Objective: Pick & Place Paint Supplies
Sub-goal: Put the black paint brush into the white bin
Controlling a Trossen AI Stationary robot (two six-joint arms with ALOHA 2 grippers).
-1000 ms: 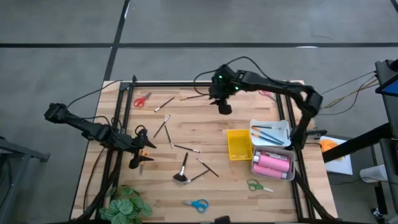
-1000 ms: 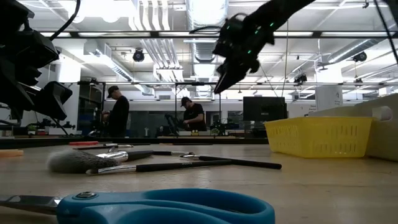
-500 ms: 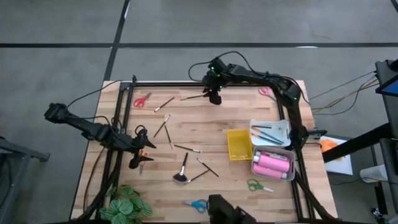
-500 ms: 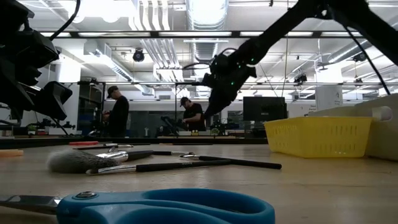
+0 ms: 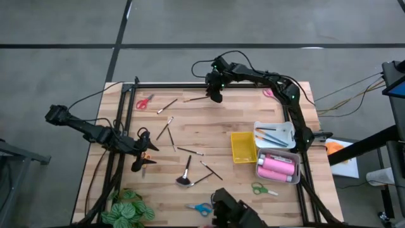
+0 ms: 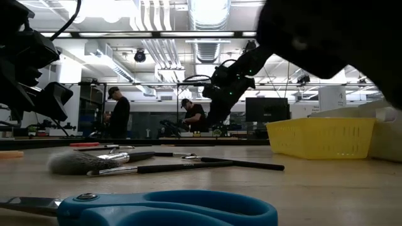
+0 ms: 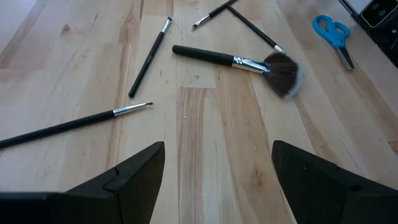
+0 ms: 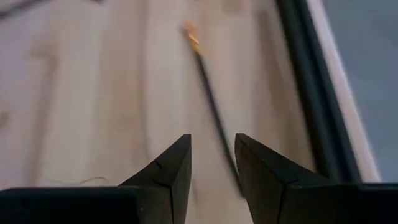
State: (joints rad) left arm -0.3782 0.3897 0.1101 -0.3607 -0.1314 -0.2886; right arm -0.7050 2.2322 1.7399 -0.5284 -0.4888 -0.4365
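My right gripper hovers low over the table's far edge, open by a narrow gap with nothing in it. A thin dark brush with a yellow tip lies flat on the wood just ahead of its fingertips, and shows in the high view too. My left gripper waits wide open at the left side, holding nothing. Before it lie the fluffy black brush and thin brushes. Several thin brushes are scattered mid-table. Pink bottles lie in a grey bin.
A yellow tray and a white tray holding brushes stand at the right. Scissors lie about: red, pink, green, blue. A leafy plant fills the near left corner. A dark object sits at the near edge.
My right gripper has moved toward the table's far left and sunk lower, rolling a little, and now stands over the thin brush near the far edge. A dark object has come into view at the near edge and now blocks the low view's upper right.
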